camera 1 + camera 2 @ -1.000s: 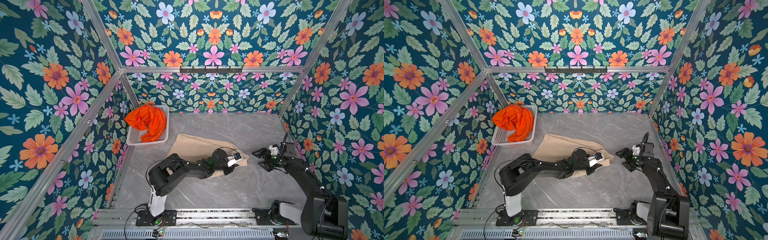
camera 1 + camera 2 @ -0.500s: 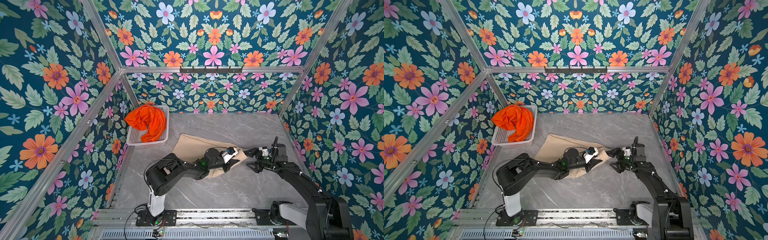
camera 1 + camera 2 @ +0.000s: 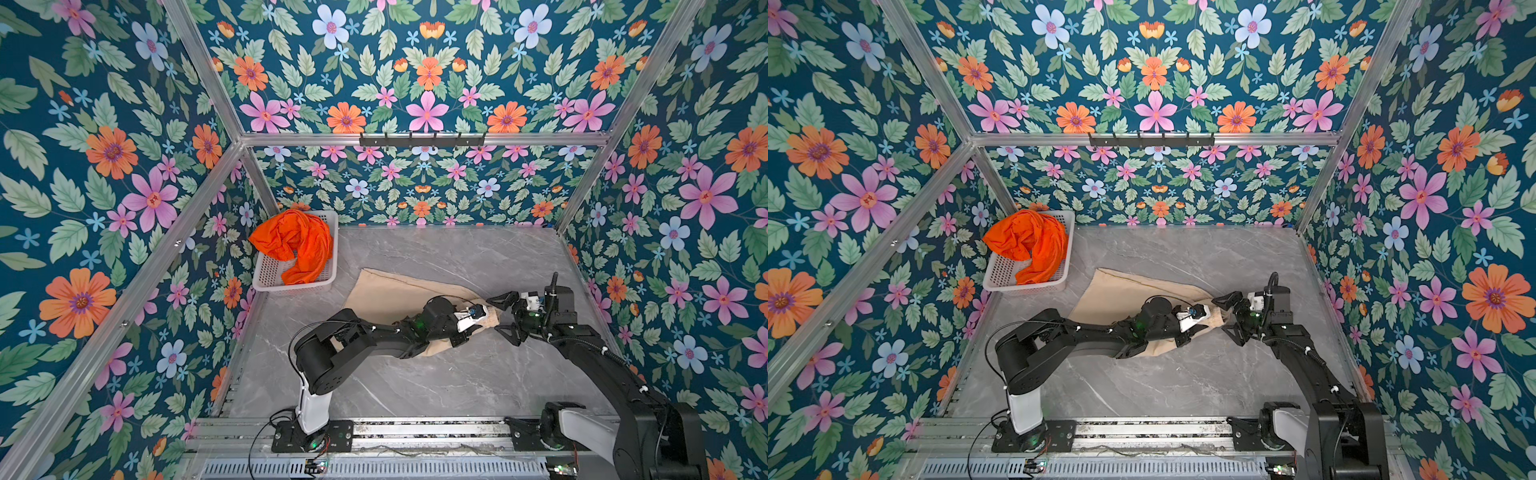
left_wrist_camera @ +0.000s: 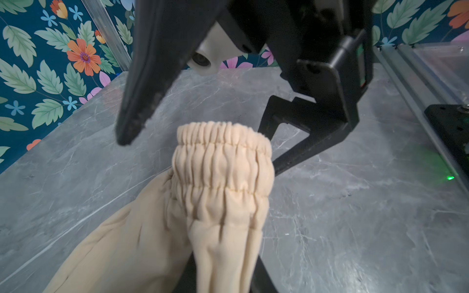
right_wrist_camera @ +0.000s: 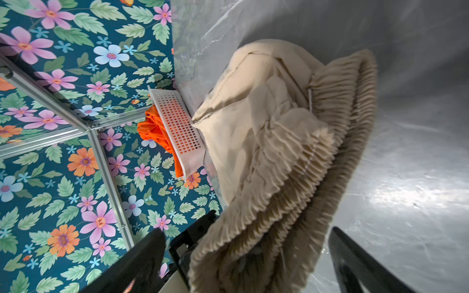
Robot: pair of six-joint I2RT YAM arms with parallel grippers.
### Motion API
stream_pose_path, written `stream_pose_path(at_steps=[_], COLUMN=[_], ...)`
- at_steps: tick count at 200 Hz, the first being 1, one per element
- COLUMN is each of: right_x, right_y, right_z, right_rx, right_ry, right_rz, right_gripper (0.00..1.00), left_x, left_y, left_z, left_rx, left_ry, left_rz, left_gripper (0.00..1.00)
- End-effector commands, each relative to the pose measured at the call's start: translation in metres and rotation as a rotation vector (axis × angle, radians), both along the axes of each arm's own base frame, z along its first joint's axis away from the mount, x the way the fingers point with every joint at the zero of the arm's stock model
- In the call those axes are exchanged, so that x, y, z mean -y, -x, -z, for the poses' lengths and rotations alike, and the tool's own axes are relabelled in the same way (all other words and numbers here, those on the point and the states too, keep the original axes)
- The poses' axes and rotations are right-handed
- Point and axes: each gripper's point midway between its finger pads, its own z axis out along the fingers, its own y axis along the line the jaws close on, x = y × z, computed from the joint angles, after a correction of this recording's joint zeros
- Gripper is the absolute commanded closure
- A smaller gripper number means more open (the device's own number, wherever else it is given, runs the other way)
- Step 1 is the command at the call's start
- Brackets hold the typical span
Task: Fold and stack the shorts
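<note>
Beige shorts (image 3: 390,295), pinched by left tool (image 3: 480,321), sit within spread right tool (image 4: 198,142).

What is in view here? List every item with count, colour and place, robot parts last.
beige shorts: one, beige, spread mid-table, gathered waistband end lifted between the grippers
orange shorts: one, bright orange, bunched in the basket
basket: one, white perforated plastic, back left corner of the table
table: one, grey marble pattern
hook rail: one, black, on the back frame bar
walls: three, blue floral print, around the table
left gripper: one, black, shut on the beige shorts' waistband
right gripper: one, black, open, jaws either side of the waistband end
</note>
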Motion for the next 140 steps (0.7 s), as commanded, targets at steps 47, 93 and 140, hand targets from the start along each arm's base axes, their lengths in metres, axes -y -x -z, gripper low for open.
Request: stream_pose_path(at_steps=[47, 93, 140], right_x=[-0.008, -0.008, 0.004], right_y=[-0.002, -0.009, -0.003], right_z=[0.024, 0.049, 0.067], right_rx=[-0.044, -0.069, -0.110], right_ry=[-0.014, 0.024, 0.138], right_rz=[-0.043, -0.092, -0.108], right_gripper=[0.05, 0.24, 0.55], left_x=[0.010, -0.003, -0.046], left_y=[0.005, -0.001, -0.022], left_z=[0.009, -0.023, -0.043], left_rx=[0.042, -0.039, -0.102], left_ry=[-0.055, 0.020, 0.010], left_rz=[0.020, -0.077, -0.257], left_gripper=[0.65, 0.27, 0.26])
